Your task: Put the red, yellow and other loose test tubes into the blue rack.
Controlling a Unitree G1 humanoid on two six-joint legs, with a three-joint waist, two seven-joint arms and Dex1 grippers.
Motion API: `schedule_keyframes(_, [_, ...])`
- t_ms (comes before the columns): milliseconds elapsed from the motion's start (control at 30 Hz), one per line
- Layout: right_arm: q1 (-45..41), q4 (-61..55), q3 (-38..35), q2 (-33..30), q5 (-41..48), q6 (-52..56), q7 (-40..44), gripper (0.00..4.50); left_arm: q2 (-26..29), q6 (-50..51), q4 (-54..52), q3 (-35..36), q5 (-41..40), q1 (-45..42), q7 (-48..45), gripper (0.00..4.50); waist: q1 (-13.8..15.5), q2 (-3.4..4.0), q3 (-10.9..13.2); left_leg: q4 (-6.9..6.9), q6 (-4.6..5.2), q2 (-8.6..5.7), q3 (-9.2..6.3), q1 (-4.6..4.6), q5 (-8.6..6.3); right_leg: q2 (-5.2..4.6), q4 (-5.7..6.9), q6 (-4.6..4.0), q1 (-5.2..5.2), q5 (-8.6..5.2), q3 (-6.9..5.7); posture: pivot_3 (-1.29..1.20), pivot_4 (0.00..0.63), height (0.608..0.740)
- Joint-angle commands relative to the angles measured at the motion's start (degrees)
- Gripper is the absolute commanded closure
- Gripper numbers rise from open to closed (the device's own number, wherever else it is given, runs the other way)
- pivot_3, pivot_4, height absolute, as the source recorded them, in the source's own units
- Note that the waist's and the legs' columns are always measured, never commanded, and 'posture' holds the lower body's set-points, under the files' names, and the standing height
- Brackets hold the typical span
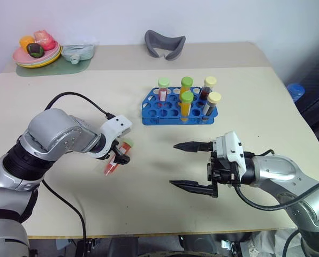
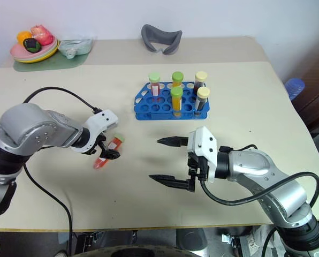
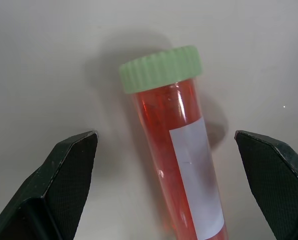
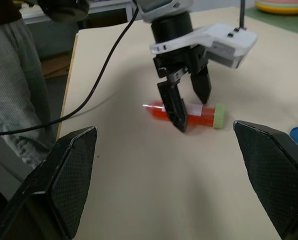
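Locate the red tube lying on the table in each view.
Left eye: red tube, left-centre, under the left gripper.
Right eye, left-centre.
Left wrist, centre, between open fingers.
Right wrist, centre.
Shared landmark: its green cap.

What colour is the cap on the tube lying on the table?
Light green cap, clearest in the left wrist view.

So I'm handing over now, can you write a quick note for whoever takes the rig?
Left gripper: open, fingers either side of the red tube, which lies flat on the table, not gripped.
Right gripper: open, empty, held off the table in front of the blue rack.
Done: five capped tubes stand in the rack.
Left: grip the red tube, lift it and seat it in a free hole.
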Motion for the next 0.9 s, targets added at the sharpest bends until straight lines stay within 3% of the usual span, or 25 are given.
schedule_keyframes(33, [-0.2,-2.6,-0.8,0.3,0.6,0.1,-0.9,0.03,-0.6,0.5,1.0,-0.4,-4.3,-1.7,4.9,0.00,0.1,0.00,0.0,0.00,0.00,0.00,0.00,0.00,0.00,0.00,0.00,0.00,0.00,0.00,0.00,0.00,0.150,0.740])
schedule_keyframes(233, [-0.9,-2.4,0.1,1.1,0.0,0.0,-1.7,0.03,-0.7,0.5,2.5,-1.5,-9.1,-2.5,12.2,0.00,0.5,0.00,0.0,0.04,0.02,0.00,0.00,-0.01,-0.01,0.00,0.00,0.00,0.00,0.00,0.00,0.00,0.150,0.740])
schedule_keyframes(333, [-1.2,-2.2,0.5,1.4,-0.2,-0.1,-1.7,0.00,-0.4,0.5,2.8,-1.6,-11.2,-2.4,15.1,0.86,0.7,0.00,0.0,0.04,0.02,0.00,0.00,-0.02,-0.01,0.00,-0.01,0.00,0.00,0.00,0.00,0.00,0.150,0.740])
schedule_keyframes(533, [-1.9,-2.0,1.4,2.1,-0.6,-0.1,-1.9,0.00,-0.2,0.5,4.4,-1.0,-15.9,-3.9,19.2,3.71,1.1,0.00,0.0,0.09,0.03,0.00,0.00,-0.04,-0.02,0.00,-0.01,0.00,0.00,0.00,0.00,0.00,0.150,0.740])
schedule_keyframes(633, [-2.0,-1.9,1.5,2.2,-0.7,0.0,-1.9,0.00,-0.4,0.5,5.2,0.1,-16.9,-4.6,21.4,3.74,1.1,0.00,0.0,0.18,0.07,0.00,0.00,-0.06,-0.04,-0.01,-0.01,0.00,0.00,0.00,0.00,0.00,0.150,0.740])
schedule_keyframes(733, [-1.4,-1.5,0.5,2.3,-0.1,0.4,-2.5,0.00,-2.3,-0.1,3.7,6.8,-14.0,-4.3,21.8,3.74,1.1,0.00,0.0,0.27,0.14,0.00,0.00,-0.09,-0.08,0.01,0.01,0.00,0.00,0.00,-0.01,0.00,0.150,0.740])
schedule_keyframes(833, [0.8,-0.5,-2.0,3.5,1.4,1.5,-5.6,0.00,-3.7,-9.3,-1.0,15.8,-10.2,-1.3,19.1,3.74,1.2,0.00,0.0,0.37,0.16,0.00,0.00,-0.13,-0.10,0.00,0.02,0.00,0.00,0.00,-0.02,0.00,0.150,0.740])
schedule_keyframes(900, [3.2,0.6,-3.3,4.1,0.5,1.6,-7.5,0.00,-4.1,-21.3,-5.2,20.0,-4.7,2.0,14.4,3.74,1.2,0.00,0.0,0.38,0.12,0.00,0.01,-0.13,-0.08,-0.01,0.02,0.00,0.00,0.00,-0.02,0.00,0.150,0.740])
